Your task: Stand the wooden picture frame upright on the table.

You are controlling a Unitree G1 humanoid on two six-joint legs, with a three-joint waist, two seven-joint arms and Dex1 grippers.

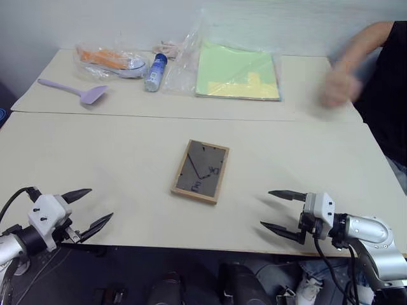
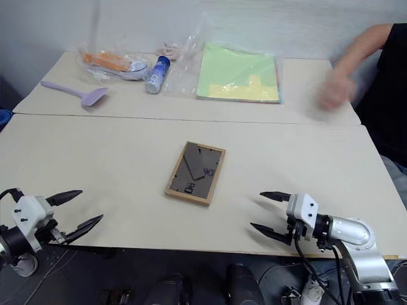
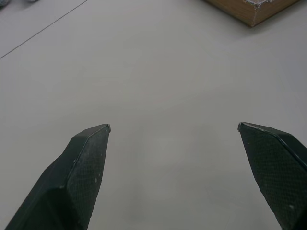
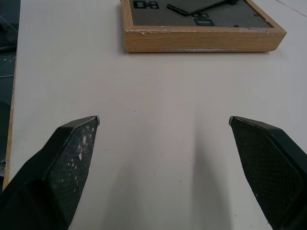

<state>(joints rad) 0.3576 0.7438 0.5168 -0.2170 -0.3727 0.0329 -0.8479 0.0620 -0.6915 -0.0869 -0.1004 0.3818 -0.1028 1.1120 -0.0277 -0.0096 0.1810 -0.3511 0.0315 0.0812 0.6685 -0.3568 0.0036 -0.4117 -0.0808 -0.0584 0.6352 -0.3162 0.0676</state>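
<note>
The table (image 1: 127, 152) carries the picture frame (image 1: 201, 170) near its middle, lying flat with its dark back and stand facing up, so nothing props it yet. The left gripper (image 1: 89, 208) and right gripper (image 1: 275, 211) hover at the near edge either side of it, both spread wide and empty, likely readying to lift it.

Beige table (image 1: 114, 159), wooden picture frame (image 1: 200, 171) lying flat

blurred: person's hand (image 1: 336, 86) | face-down: wooden picture frame (image 1: 200, 171) picture hidden
</note>
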